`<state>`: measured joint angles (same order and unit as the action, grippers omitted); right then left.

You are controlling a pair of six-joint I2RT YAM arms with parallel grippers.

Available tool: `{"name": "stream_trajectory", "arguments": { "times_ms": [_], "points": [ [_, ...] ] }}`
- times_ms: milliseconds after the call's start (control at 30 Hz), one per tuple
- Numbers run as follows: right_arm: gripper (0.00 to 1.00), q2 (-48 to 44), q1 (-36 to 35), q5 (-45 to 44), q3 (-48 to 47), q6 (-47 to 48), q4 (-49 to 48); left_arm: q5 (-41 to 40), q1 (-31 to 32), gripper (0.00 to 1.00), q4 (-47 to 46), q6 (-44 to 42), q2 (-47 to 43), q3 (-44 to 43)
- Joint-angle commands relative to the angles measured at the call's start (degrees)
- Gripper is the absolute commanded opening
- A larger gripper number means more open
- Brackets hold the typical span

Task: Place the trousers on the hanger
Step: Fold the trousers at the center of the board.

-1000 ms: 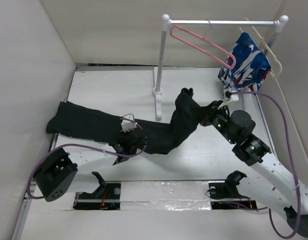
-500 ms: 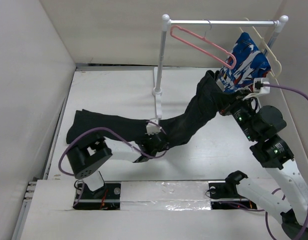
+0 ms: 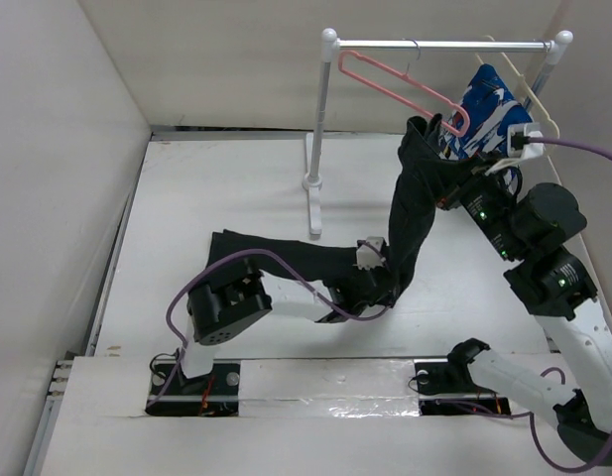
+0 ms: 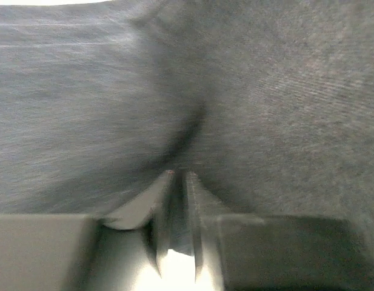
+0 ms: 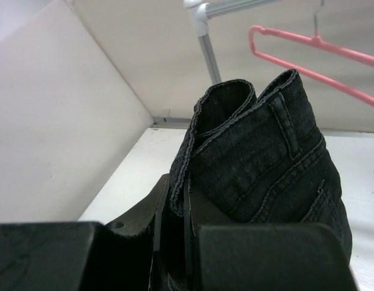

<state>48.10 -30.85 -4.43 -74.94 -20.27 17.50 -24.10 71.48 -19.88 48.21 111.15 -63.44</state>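
- The right gripper [image 3: 448,191] was closed tight on the waist end of the black trousers [image 3: 407,223]. It held that end up high, just beside the low end of the pink hanger [image 3: 395,87].
- The pink hanger hung from the white rail [image 3: 434,44] at the far side.
- The left gripper [image 4: 179,177] was almost closed, pinching a fold of trouser leg low over the table [image 3: 216,178].

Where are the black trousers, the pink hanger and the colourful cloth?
trousers [image 3: 410,213], top view, on the raised stretch of leg.
hanger [image 5: 316,41], right wrist view, on the top where the hook starts.
colourful cloth [image 3: 489,124], top view, on its middle.
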Motion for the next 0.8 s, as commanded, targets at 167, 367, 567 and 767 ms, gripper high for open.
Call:
{"name": "stream_trajectory", "arguments": {
  "times_ms": [167, 367, 567, 767],
  "points": [
    [0.0, 10.16, -7.46, 0.56, -6.53, 1.55, -10.98, -9.72, -12.76, 0.24, 7.11, -1.71, -33.5, 17.55],
    [0.0, 22.01, -14.49, -1.02, -11.71, 2.34, -14.06, -12.11, -22.52, 0.26, 16.69, -5.13, -66.38, 24.15],
    [0.0, 37.55, -23.79, -2.78, -16.28, 1.56, -19.76, -17.12, -24.73, 0.26, 27.86, -5.49, -80.91, 18.54],
    [0.11, 58.22, -31.54, 0.29, -24.89, -0.99, -20.58, -18.35, -24.73, 0.26, 32.35, -6.28, -88.91, 13.52]
  ]
}}
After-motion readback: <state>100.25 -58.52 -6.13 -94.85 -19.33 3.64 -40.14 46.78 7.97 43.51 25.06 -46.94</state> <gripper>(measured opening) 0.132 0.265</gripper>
